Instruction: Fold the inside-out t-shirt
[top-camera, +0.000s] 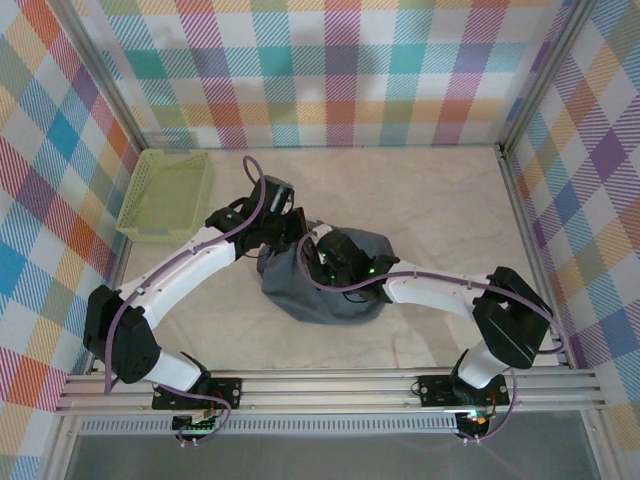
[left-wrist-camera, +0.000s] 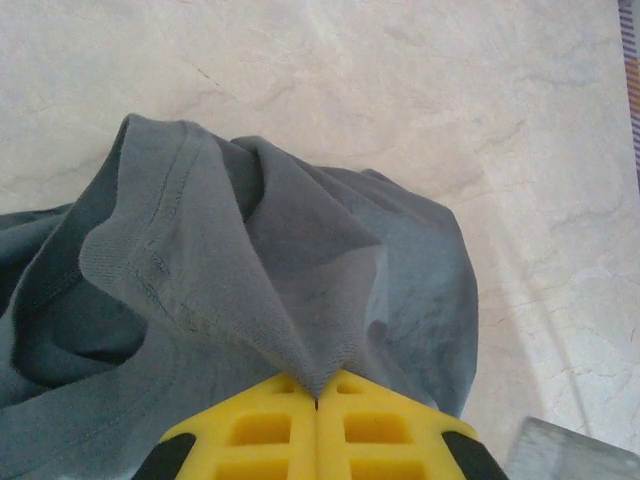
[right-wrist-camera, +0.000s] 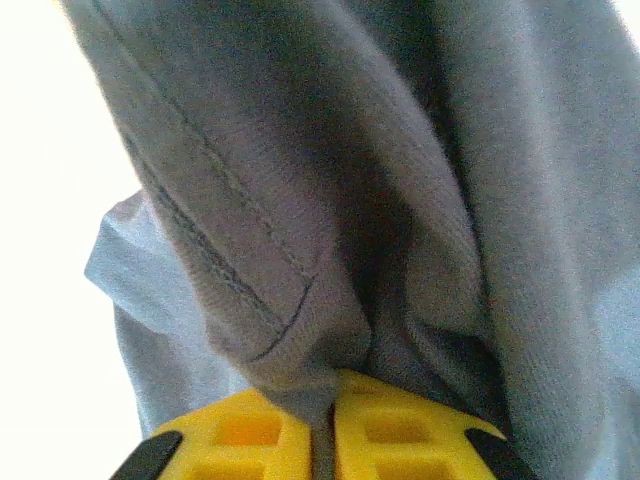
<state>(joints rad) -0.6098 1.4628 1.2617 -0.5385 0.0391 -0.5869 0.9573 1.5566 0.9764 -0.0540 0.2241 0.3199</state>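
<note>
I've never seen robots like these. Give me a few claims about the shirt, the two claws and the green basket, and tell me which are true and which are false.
1. The t-shirt lies flat and spread out. False: it is bunched in a heap on the table.
2. The left gripper pinches a fold of the t-shirt. True.
3. The t-shirt sits in the basket. False: the basket stands apart, at the far left, with no cloth in it.
4. The right gripper is closed on the cloth too. True.
</note>
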